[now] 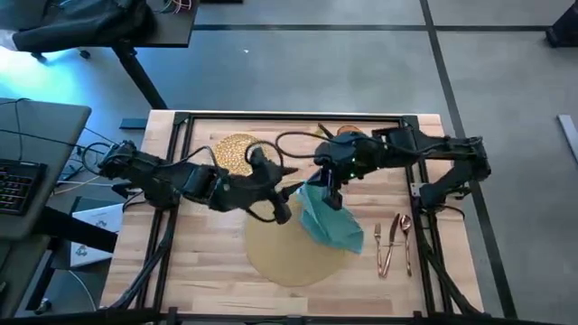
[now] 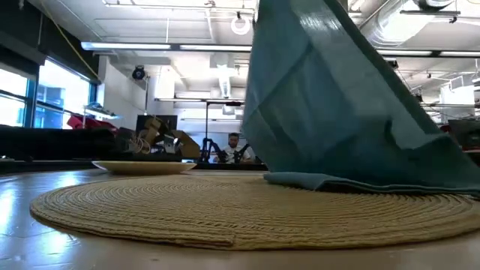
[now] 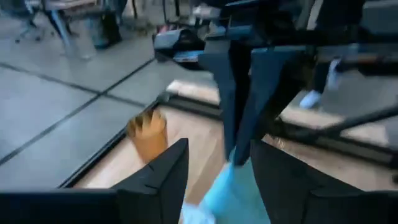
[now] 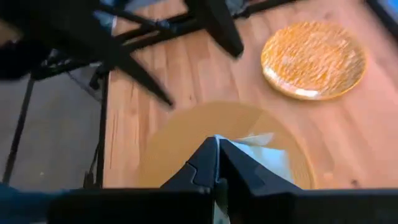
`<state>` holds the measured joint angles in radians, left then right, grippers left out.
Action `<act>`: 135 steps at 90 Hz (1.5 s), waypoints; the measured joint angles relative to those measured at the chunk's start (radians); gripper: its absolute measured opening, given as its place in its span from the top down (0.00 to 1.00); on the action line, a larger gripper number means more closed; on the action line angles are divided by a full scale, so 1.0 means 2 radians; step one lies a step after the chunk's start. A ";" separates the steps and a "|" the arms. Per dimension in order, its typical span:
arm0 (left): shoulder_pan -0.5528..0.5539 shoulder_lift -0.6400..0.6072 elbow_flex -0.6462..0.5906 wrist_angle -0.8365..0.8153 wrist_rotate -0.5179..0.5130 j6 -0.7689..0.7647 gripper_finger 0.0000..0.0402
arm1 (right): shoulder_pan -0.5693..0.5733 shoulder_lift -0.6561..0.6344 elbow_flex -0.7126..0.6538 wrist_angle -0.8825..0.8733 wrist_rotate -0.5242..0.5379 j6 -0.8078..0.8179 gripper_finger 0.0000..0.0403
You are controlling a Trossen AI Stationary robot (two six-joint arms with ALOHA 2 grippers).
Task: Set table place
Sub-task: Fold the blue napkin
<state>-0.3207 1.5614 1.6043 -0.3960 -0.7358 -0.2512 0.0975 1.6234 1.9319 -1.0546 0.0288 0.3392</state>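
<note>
The teal napkin (image 1: 330, 222) hangs from my right gripper (image 1: 327, 191), which is shut on its top above the round woven placemat (image 1: 287, 253). The napkin's lower end (image 2: 322, 180) lies on the placemat. My left gripper (image 3: 217, 180) is open right beside it, toward the table's left. In the left wrist view the napkin (image 3: 219, 190) shows between its fingers; I cannot tell whether they touch it. The gold speckled plate (image 1: 237, 153) rests on the table at the far left. The amber tumbler (image 3: 148, 134) stands at the far edge. My right gripper pinches the napkin's top (image 1: 318, 193) between its two shut fingers, which come from above and point down. The cloth (image 4: 261, 155) hangs below the fingers in slack folds. Its lower end rests on the placemat. One layer or several, I cannot tell.
A copper fork, knife and spoon (image 1: 394, 240) lie side by side on the table near the right edge. The black rail frame (image 1: 289, 117) runs along the far edge. Bare wood lies on the near left (image 1: 199, 271).
</note>
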 joint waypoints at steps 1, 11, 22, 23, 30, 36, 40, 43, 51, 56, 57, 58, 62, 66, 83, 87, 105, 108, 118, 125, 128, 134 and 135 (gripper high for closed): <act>0.001 0.000 0.000 0.002 0.003 0.000 0.58 | -0.001 0.001 0.005 -0.003 0.002 0.000 1.00; 0.016 0.000 0.000 0.005 0.052 0.000 0.54 | -0.007 0.010 0.039 -0.029 0.020 0.000 1.00; 0.027 0.012 -0.002 0.007 0.075 -0.011 0.53 | -0.013 0.010 0.050 -0.031 0.021 0.001 1.00; 0.028 0.014 -0.003 0.007 0.074 -0.012 0.53 | -0.013 0.010 0.051 -0.031 0.021 0.001 1.00; 0.032 0.025 -0.004 0.014 0.062 -0.012 0.53 | -0.013 0.010 0.052 -0.028 0.021 0.000 1.00; 0.036 0.033 -0.004 0.023 0.054 -0.012 0.53 | -0.013 0.010 0.052 -0.031 0.021 0.001 1.00; 0.038 0.038 -0.003 0.023 0.047 -0.015 0.53 | -0.012 0.010 0.052 -0.032 0.020 0.001 1.00; 0.039 0.043 -0.003 0.022 0.040 -0.017 0.53 | -0.011 0.010 0.052 -0.032 0.019 0.001 1.00; 0.038 0.051 -0.004 0.018 0.007 -0.017 0.53 | -0.007 0.010 0.052 -0.033 0.019 0.007 1.00; 0.037 0.051 -0.004 0.019 -0.013 -0.017 0.53 | -0.005 0.010 0.052 -0.035 0.014 0.011 1.00; 0.037 0.050 -0.004 0.020 -0.016 -0.017 0.53 | -0.004 0.010 0.051 -0.035 0.013 0.011 1.00; 0.037 0.050 -0.004 0.021 -0.020 -0.017 0.53 | -0.004 0.010 0.051 -0.036 0.012 0.011 1.00; 0.036 0.048 -0.003 0.023 -0.031 -0.017 0.53 | -0.001 0.010 0.051 -0.036 0.008 0.010 1.00; 0.036 0.047 -0.003 0.023 -0.036 -0.015 0.53 | 0.002 0.010 0.051 -0.036 0.002 0.009 1.00; 0.044 0.047 -0.003 0.030 0.022 0.013 0.62 | 0.004 0.010 0.051 -0.037 -0.010 -0.001 1.00; 0.047 0.047 -0.003 0.029 0.037 0.010 0.68 | 0.004 0.010 0.051 -0.037 -0.010 -0.002 1.00; 0.059 0.047 -0.003 0.026 0.074 0.017 0.97 | 0.004 0.010 0.051 -0.037 -0.008 -0.017 0.99; 0.059 0.047 -0.003 0.025 0.074 0.017 0.97 | 0.004 0.007 0.051 -0.039 -0.007 -0.017 0.98; 0.059 0.038 -0.003 0.018 0.075 0.018 1.00 | 0.001 -0.010 0.052 -0.056 -0.004 -0.015 0.89; 0.059 0.019 -0.002 0.019 0.075 0.014 1.00 | -0.001 -0.025 0.067 -0.082 0.008 -0.007 0.81; 0.059 0.011 0.003 0.017 0.075 0.014 1.00 | -0.002 -0.031 0.074 -0.096 0.016 -0.002 0.77; 0.059 -0.004 0.019 0.021 0.075 0.021 1.00 | -0.002 -0.048 0.085 -0.116 0.027 0.003 0.69; 0.059 -0.007 0.022 0.020 0.075 0.024 1.00 | -0.002 -0.050 0.086 -0.118 0.029 0.004 0.68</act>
<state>-0.2031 1.5483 1.6487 -0.3557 -0.5848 -0.2028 0.0937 1.5226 2.1044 -1.2912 0.0860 0.3481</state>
